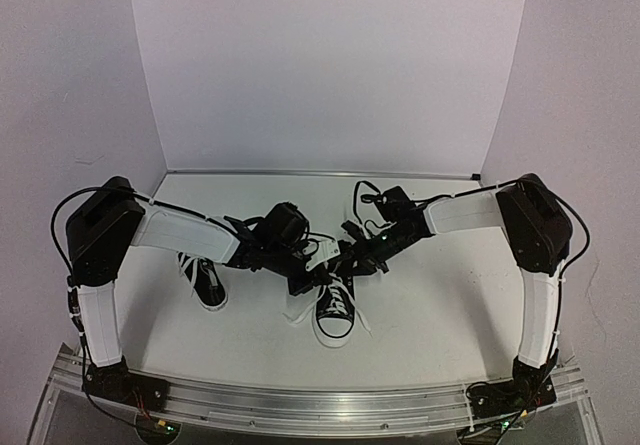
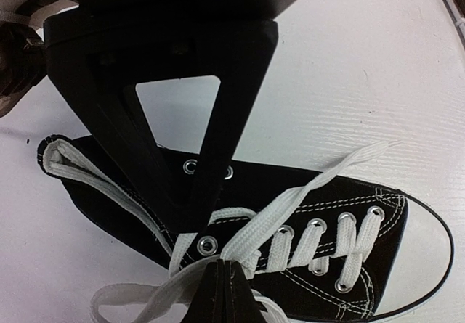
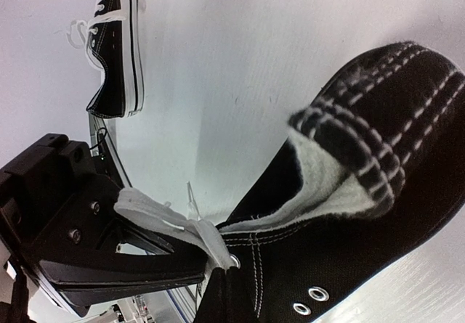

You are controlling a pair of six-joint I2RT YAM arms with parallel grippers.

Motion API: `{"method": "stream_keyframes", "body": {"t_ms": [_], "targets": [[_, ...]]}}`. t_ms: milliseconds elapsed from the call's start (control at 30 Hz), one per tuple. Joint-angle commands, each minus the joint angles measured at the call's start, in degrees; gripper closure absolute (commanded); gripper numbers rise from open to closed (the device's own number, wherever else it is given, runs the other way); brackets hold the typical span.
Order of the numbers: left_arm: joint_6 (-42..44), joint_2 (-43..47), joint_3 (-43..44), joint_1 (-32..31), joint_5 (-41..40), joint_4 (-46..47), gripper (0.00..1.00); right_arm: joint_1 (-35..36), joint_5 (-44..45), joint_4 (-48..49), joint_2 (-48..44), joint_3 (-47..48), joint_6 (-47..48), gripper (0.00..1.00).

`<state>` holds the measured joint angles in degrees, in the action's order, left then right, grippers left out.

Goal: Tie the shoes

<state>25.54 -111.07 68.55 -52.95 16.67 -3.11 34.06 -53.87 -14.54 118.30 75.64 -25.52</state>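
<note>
Sneaker sits centre, toe toward arm bases. Left gripper clenched on white lace; right gripper pinching white lace beside top eyelets. Second sneaker lies left, apart.

The two black end effectors, left and right, meet tip to tip over the heel end of the central black canvas sneaker. Both are closed on its loose white laces, so fingers, wrists and strung lace block any way in from above at that spot. The second black canvas sneaker lies at the near left, just beside the left arm's white forearm link, and narrows that side. The white surface offers free passage to the right of the central sneaker, along the near edge, and back toward the white rear wall.
</note>
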Motion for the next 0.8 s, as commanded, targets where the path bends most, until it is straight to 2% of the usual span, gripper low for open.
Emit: {"method": "stream_keyframes", "body": {"t_ms": [0, 767], "targets": [[-0.45, 0.28, 1.64, -0.05, -0.87, 0.00, 1.00, -0.14, 0.07, -0.19, -3.10, 1.34, 1.09, 1.00], [-11.30, -1.40, 0.91, -0.13, -3.10, 7.04, 1.00, 0.54, -1.24, -0.05, -5.48, 0.38, 1.06, 1.00]]}}
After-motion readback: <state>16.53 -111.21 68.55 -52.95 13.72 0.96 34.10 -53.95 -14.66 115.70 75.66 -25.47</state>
